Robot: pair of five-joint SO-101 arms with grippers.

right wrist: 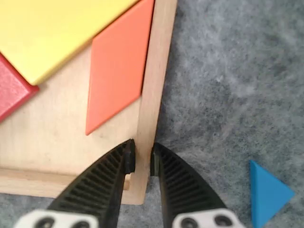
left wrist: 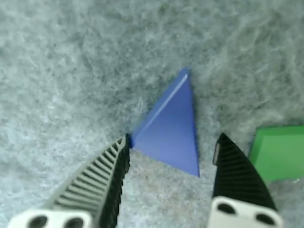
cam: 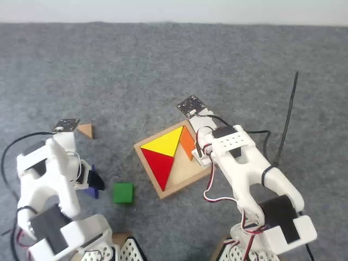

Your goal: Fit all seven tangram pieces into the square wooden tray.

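My left gripper (left wrist: 174, 138) spread wide around blue triangle (left wrist: 171, 123); I judge it light, stiff, best pinched across edges; right gripper (right wrist: 141, 154) nips tray (right wrist: 154, 71) wall.

The square wooden tray (cam: 187, 176) lies flat on the grey worktop (cam: 163, 70), turned cornerwise. The right end effector (right wrist: 141, 154) has one finger on either side of its rim, near a corner. Inside the tray, an orange parallelogram (right wrist: 118, 66) lies flat against that rim just ahead of the fingertips, and bare tray floor shows beside it. Farther in, a large yellow triangle (right wrist: 52, 28) and a large red triangle (right wrist: 12, 90) lie edge to edge. A light-blue triangle (right wrist: 268, 194) lies outside the tray, near this end effector.

A dark-blue triangle (left wrist: 171, 128) lies flat between the spread fingers of the left end effector (left wrist: 174, 138), with one corner at a fingertip. A green square (left wrist: 280, 152) lies just beside the other finger. A small tan triangle (cam: 85, 130) lies just beside the left end effector's camera board.
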